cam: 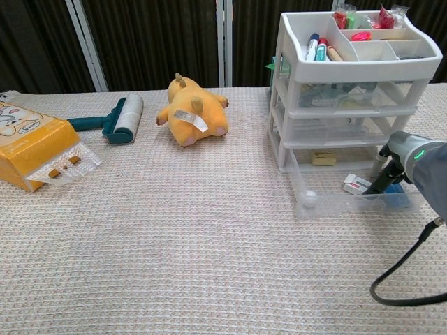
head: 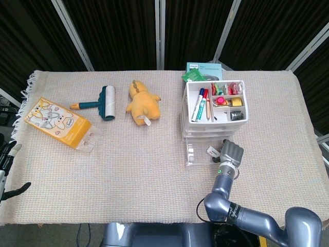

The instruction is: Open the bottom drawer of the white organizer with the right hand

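Observation:
The white organizer point(head: 184, 128) point(cam: 288, 49) stands at the right of the table, with pens and small items in its top tray. Its clear bottom drawer point(head: 191, 153) point(cam: 328, 203) is pulled out toward me, a white ball inside its front left corner. Small packets lie inside. My right hand point(head: 232, 153) point(cam: 404, 157) sits over the drawer's right end, and its dark fingers point(cam: 383, 181) curl down into the drawer. My left hand point(head: 9, 170) shows only partly at the far left edge of the head view, fingers apart and holding nothing.
A yellow plush point(head: 143, 103) point(cam: 192, 112), a teal lint roller point(head: 105, 102) point(cam: 119, 118) and an orange box point(head: 56, 122) point(cam: 28, 143) lie to the left. A teal booklet point(head: 204, 68) sits behind the organizer. A black cable point(cam: 391, 293) loops under my right arm.

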Available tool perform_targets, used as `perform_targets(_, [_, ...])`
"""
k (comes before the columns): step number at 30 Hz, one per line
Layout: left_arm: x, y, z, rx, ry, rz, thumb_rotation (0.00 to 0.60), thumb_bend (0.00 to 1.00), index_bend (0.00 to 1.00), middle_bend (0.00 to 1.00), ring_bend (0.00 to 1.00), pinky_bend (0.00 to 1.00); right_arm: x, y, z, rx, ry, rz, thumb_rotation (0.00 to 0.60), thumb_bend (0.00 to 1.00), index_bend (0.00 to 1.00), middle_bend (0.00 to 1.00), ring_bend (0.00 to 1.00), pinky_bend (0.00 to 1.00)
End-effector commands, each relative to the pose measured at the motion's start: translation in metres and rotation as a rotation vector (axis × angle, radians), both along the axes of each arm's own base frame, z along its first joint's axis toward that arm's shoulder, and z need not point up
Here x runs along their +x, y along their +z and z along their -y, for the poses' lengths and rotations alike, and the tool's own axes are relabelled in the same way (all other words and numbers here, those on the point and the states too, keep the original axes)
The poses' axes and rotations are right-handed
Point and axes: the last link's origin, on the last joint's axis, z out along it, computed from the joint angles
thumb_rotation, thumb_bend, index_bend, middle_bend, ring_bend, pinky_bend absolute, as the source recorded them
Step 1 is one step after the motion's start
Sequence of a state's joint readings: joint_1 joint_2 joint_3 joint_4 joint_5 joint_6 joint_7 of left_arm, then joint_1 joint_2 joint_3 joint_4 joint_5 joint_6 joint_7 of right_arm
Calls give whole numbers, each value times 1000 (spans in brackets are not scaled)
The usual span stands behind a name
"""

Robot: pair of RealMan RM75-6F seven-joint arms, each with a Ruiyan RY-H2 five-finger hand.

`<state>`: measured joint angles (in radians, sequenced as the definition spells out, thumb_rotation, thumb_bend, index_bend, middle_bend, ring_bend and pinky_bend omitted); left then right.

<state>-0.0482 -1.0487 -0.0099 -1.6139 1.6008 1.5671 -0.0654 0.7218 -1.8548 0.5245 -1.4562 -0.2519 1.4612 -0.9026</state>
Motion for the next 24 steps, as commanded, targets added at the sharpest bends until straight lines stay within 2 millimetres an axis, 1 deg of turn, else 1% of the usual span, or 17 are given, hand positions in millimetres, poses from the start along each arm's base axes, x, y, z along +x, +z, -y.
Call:
perform_targets(1, [0, 0, 0, -1, 1, 0, 600, 96, 0, 0, 0, 0, 0, -1, -1, 0, 4, 2, 600, 92, 444, 963, 957, 715])
perform_targets(11, [0, 0, -1, -3, 4, 0, 600, 97, 0, 0, 0, 0, -2, -4, -1, 10, 6, 23, 600, 102, 433, 963, 957, 715])
perform_targets(16, [0, 0, -1, -3, 4, 1, 600, 97, 0, 0, 0, 0, -2, -5, -1, 11, 11, 24, 600, 152, 471, 963, 957, 714])
perform_targets(19, [0, 0, -1, -3, 5, 1, 600, 97, 0, 0, 0, 0, -2, -6, -1, 11, 13, 26, 600, 178, 511, 963, 957, 715])
perform_targets(24, [-1, 0, -1, -6, 7, 1, 600, 96, 0, 0, 0, 0, -1, -6, -1, 3, 25, 33, 600, 199, 552, 964, 958, 715])
